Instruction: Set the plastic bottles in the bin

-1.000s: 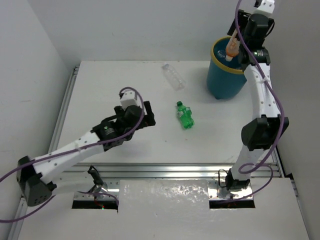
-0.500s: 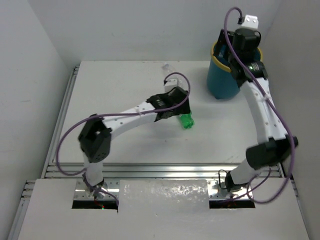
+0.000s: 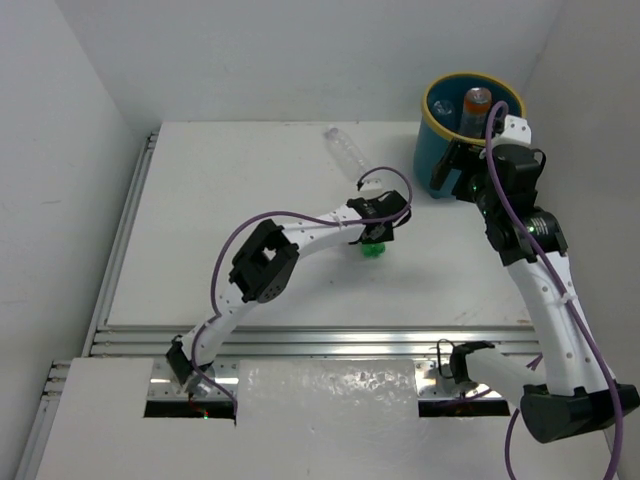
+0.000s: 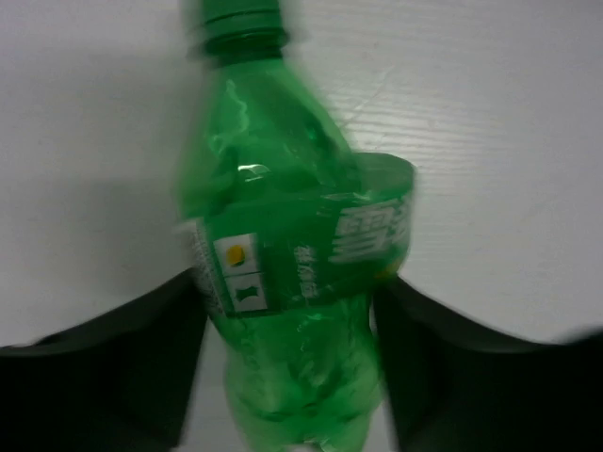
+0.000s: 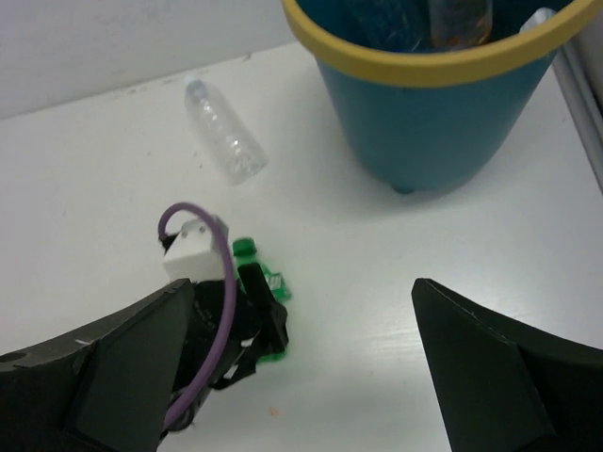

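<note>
A green bottle (image 4: 283,235) lies on the white table, cap pointing away in the left wrist view. My left gripper (image 4: 292,377) has a finger against each side of it at label height. From above, only the bottle's base (image 3: 375,250) shows under that gripper (image 3: 378,232). A clear bottle (image 3: 346,152) lies further back on the table. The teal bin (image 3: 450,160) with a yellow rim stands at the back right and holds an orange bottle (image 3: 478,100) and a clear one (image 3: 446,106). My right gripper (image 5: 301,367) hangs wide open and empty, just in front of the bin (image 5: 433,132).
The table's metal rail (image 3: 300,340) runs along the near edge and a side rail (image 3: 128,220) along the left. A grey wall stands close behind the bin. The left arm's elbow (image 3: 262,262) rests low over the middle of the table.
My left arm swung right to the green bottle and its jaws narrowed onto it. My right gripper let the orange bottle go into the bin, opened wide and drew back from above the bin.
</note>
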Controlling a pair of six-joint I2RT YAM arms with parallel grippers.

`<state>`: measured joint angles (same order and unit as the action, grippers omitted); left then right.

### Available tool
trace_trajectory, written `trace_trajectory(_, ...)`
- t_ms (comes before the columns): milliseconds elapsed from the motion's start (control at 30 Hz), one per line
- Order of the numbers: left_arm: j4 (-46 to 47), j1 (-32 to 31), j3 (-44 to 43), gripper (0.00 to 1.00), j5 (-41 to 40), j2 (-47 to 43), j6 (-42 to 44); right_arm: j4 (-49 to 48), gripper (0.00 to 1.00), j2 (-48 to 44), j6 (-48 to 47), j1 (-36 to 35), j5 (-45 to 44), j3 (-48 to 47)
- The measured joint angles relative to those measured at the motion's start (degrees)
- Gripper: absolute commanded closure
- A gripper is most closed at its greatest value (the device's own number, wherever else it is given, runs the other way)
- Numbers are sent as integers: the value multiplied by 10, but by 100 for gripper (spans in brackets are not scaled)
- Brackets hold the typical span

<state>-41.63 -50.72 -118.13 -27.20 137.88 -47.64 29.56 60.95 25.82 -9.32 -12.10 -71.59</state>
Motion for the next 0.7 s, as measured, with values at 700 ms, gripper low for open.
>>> trace_trajectory(700, 502, -40, 711, 100, 83, -549, 164, -249, 1, -64, 228, -12, 371, 329)
